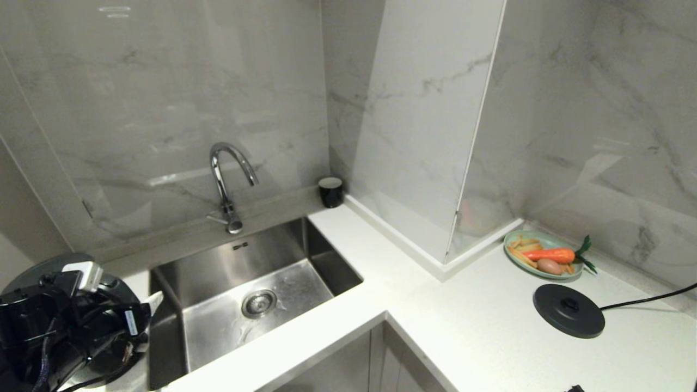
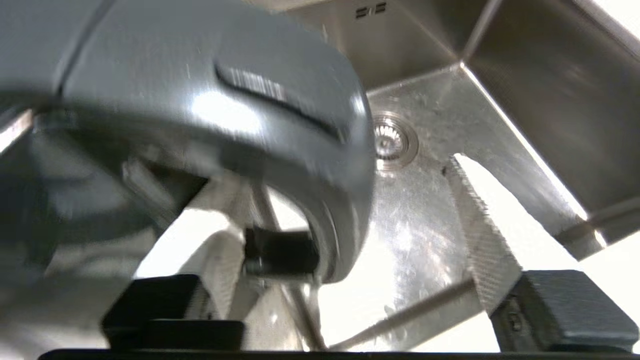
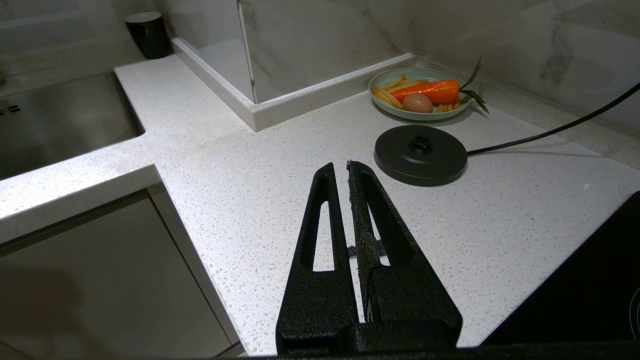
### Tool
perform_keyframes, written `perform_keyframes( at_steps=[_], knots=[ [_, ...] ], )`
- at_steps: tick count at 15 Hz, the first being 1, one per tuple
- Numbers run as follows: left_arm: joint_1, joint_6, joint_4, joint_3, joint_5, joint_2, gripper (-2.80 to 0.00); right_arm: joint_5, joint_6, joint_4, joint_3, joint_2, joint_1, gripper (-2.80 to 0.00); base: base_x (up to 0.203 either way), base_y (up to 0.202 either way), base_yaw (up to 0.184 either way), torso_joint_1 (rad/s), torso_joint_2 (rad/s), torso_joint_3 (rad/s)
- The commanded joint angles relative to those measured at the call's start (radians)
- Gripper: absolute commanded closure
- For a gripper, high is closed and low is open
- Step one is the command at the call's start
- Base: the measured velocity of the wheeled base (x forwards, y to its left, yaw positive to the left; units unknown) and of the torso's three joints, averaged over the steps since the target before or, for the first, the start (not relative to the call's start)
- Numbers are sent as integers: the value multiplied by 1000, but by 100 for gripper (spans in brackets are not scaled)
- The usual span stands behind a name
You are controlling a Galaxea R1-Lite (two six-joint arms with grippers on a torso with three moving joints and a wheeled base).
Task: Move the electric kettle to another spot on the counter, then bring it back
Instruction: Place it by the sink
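Left claw spread wide around the glossy black electric kettle's loop handle, kettle parked left of the steel sink on the white speckled counter; back out straight, don't snag the handle

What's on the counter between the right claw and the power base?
Nothing: in the right wrist view only bare counter lies between the right claw and the power base.

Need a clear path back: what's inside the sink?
Only the drain strainer shows in the sink, on its bare steel basin. Its near-left corner is clear of the left arm, and that part looks empty.
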Motion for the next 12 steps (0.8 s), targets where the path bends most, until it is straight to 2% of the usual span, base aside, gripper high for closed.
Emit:
perform_keyframes(
  at_steps=[1, 8, 12],
  knots=[
    [-5, 2, -9, 13, 4, -8, -280, 0, 0, 1, 0, 0, 0, 0, 0, 0, 0, 0, 0, 0],
    [1, -1, -9, 87, 2, -33, -280, 0, 0, -1, 0, 0, 0, 0, 0, 0, 0, 0, 0, 0],
    [33, -1, -9, 127, -4, -58, -280, 0, 0, -1, 0, 0, 0, 0, 0, 0, 0, 0, 0, 0]
  ],
)
